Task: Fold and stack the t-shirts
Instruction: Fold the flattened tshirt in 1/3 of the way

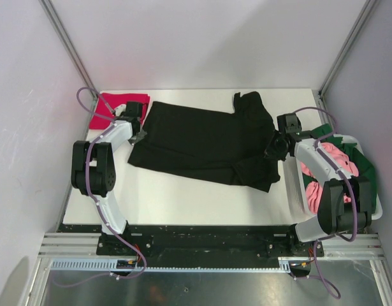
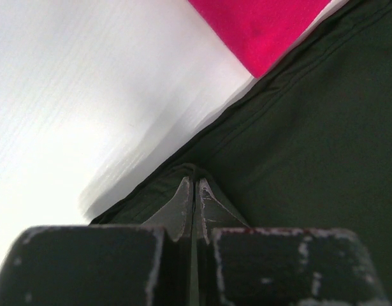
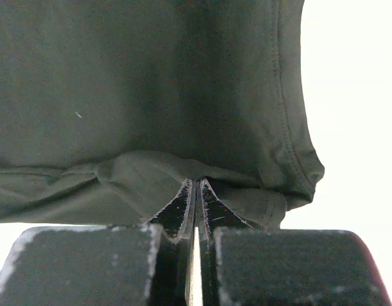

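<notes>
Lying spread mid-surface (image 1: 183, 197), the black shirt (image 1: 202, 143) is pinched at opposite edges, left jaws and right jaws each pressed together on cloth, likely to hold it taut for a fold. The red shirt (image 1: 116, 105) sits folded back-left, probably the stack's base.

White table (image 1: 183, 199), black t-shirt (image 1: 202, 143) spread out, crimson t-shirt (image 1: 108, 108) far left

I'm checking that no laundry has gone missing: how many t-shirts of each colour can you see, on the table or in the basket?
black t-shirt: 1, on the table
crimson t-shirt: 1, on the table
pink t-shirt: 1, in the white basket
dark green t-shirt: 1, in the basket
Total: 4
</notes>
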